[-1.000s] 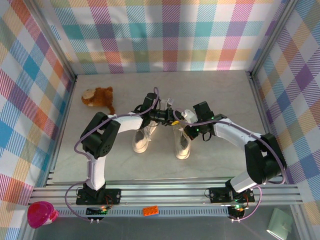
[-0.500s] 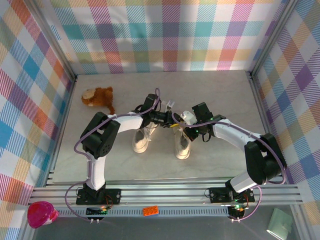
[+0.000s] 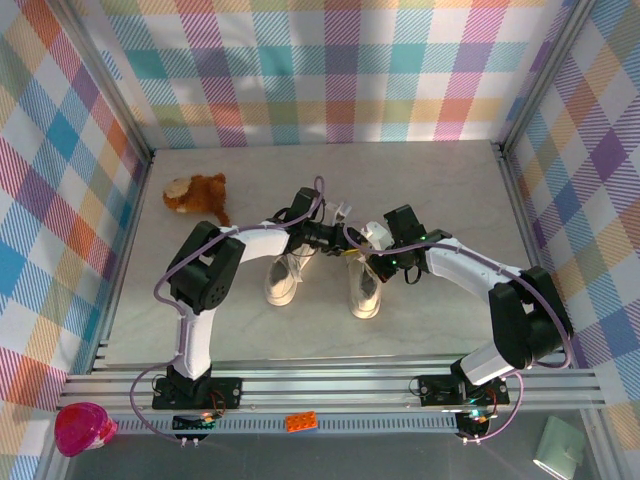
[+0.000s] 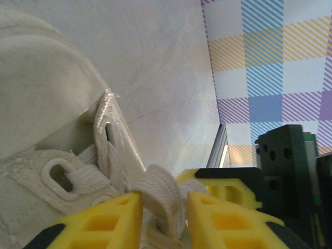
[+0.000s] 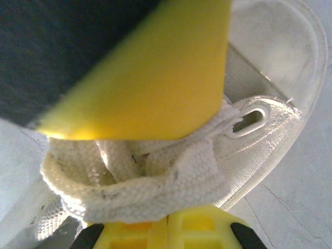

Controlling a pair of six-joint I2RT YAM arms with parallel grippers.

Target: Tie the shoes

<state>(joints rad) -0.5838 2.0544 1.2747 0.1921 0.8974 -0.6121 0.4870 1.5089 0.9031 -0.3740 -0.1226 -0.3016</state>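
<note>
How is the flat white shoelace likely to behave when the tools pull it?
Probably floppy: the flat white woven lace folds over itself between the left tool's yellow fingers. Its coarse weave, bunched in the right tool, likely grips rather than slips. The small cream canvas sneaker looks light, so a hard pull may drag or tip it.

The right claw (image 5: 155, 174) is clamped on a bunched white lace (image 5: 129, 194) just over the cream shoe (image 5: 270, 62), beside an oval eyelet (image 5: 250, 120). Pale table (image 5: 301, 207) lies at lower right.
</note>
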